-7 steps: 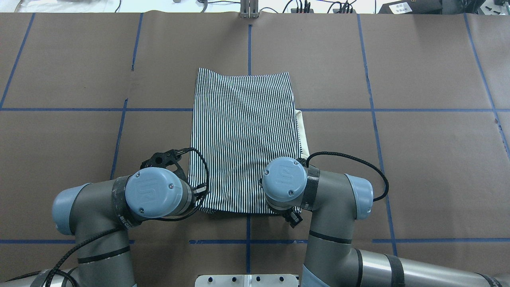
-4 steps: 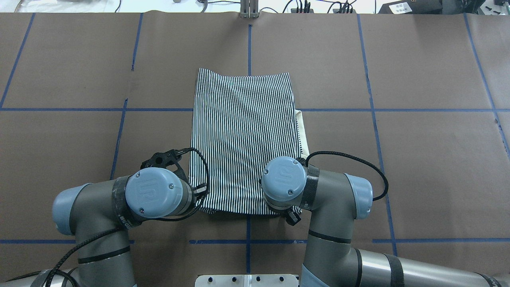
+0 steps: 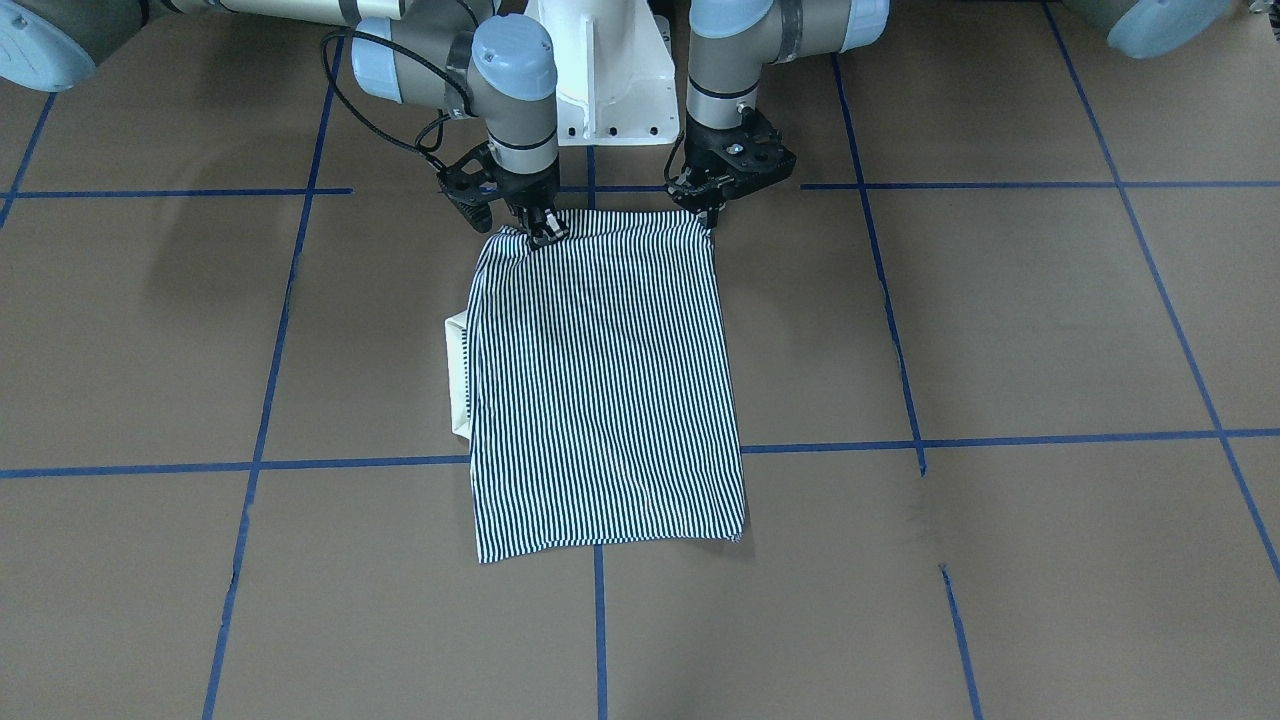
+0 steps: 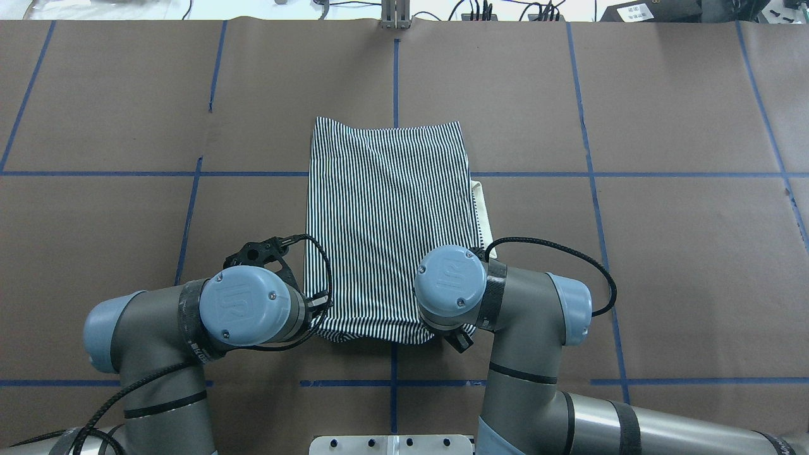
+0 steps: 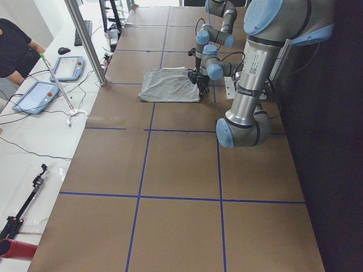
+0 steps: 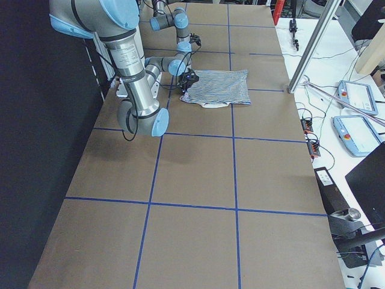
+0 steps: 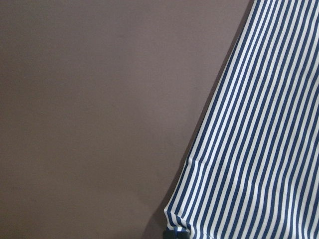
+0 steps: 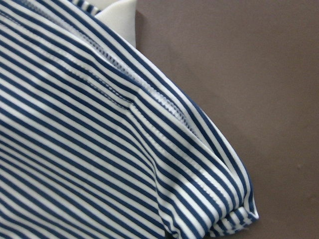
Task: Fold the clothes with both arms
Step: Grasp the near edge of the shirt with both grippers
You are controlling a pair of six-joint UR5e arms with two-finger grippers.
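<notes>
The striped polo shirt (image 3: 600, 390) lies folded into a rectangle in the middle of the table, and it also shows in the overhead view (image 4: 392, 215). Its white collar (image 3: 457, 370) sticks out from under one side. My left gripper (image 3: 706, 214) is shut on the shirt's near corner on my left. My right gripper (image 3: 542, 232) is shut on the near corner on my right. The near edge hangs a little above the table between them. In the overhead view my wrists hide both grippers. The wrist views show striped cloth (image 7: 259, 139) (image 8: 89, 149) over brown table.
The table (image 3: 1000, 350) is covered in brown paper with a grid of blue tape lines. The white pedestal base (image 3: 600, 70) stands behind the grippers. A metal post (image 5: 85, 39) and tablets (image 5: 68, 68) are at the far side, off the paper.
My right gripper has closed on the shirt's near corner. The far edge has slid slightly toward me. The arms have barely moved.
</notes>
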